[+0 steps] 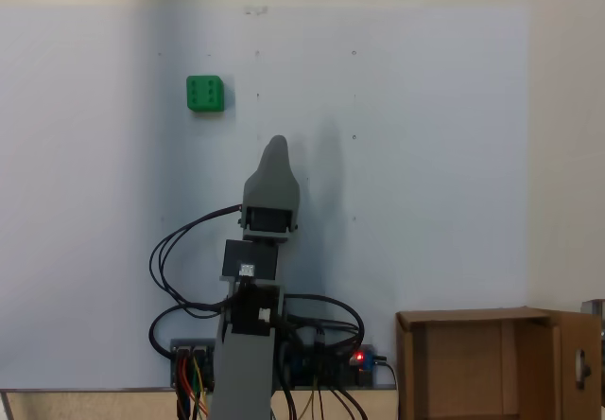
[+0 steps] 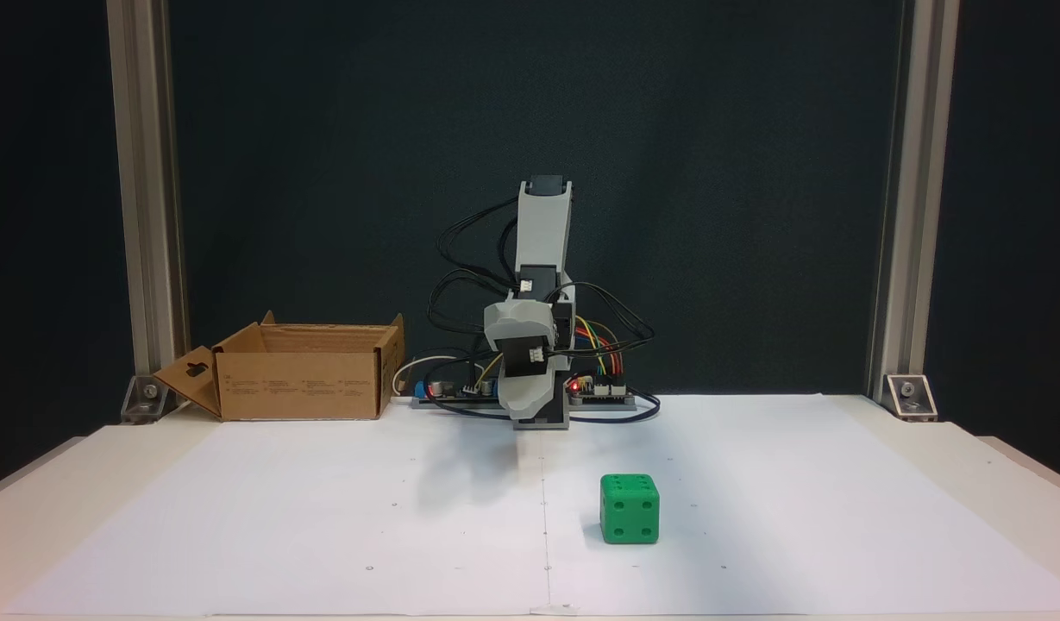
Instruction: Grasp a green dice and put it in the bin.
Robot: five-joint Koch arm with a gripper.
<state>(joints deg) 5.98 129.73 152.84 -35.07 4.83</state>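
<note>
A green dice (image 1: 205, 94) is seen resting alone on the white paper sheet (image 1: 425, 155) in the upper left of a fixed view looking down on the table; in a fixed view from the front the dice (image 2: 630, 509) sits low and just right of centre, its front face showing four pips. The gripper (image 1: 277, 146) of the grey arm (image 2: 542, 250) is pictured near the middle of the frame from above, its tip pointed up the frame, below and to the right of the dice and well apart from it. Only a single rounded tip is shown there, and from the front the gripper (image 2: 530, 412) is folded down against the arm's base, so whether the jaws are apart or together cannot be told. Nothing is seen held. The bin (image 1: 473, 321), a brown cardboard box with upright flaps, is placed in the lower right corner from above and at the left middle of the frontal frame (image 2: 301, 379), beside the wired circuit boards (image 2: 598, 390).
</note>
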